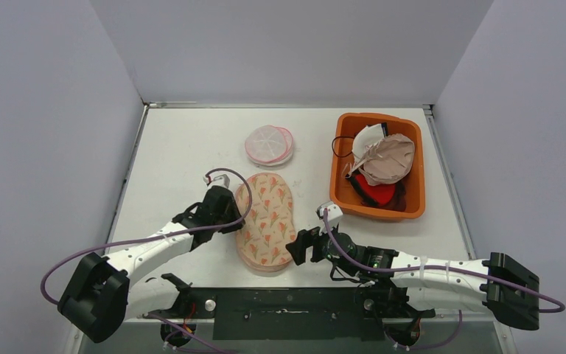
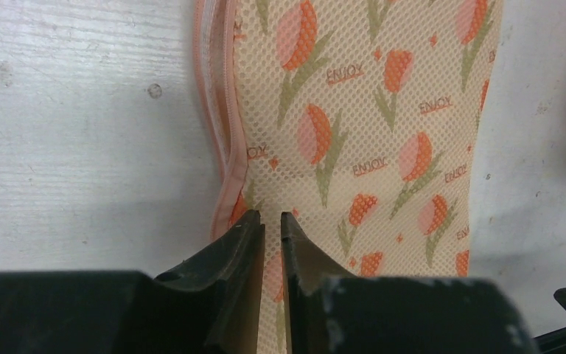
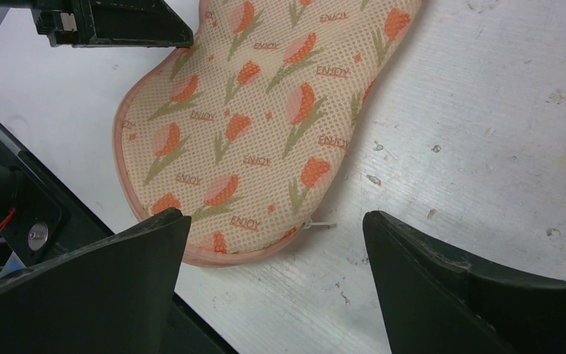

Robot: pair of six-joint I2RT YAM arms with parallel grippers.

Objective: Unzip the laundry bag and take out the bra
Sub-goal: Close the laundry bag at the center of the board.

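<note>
At the laundry bag's [image 1: 265,214] 5 o'clock end, the zip pull [image 3: 318,223] lay at 12 o'clock from my right gripper [image 3: 276,217].
My right jaws gaped wide, holding nothing.

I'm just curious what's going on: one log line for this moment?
left gripper: nearly shut at laundry bag edge | right gripper: open by zipper pull

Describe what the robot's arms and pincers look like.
The left arm and right arm are white tubes with black joints and bases, each trailed by a purple cable. The left pincer and right pincer each have two black wedge-shaped fingers.
</note>
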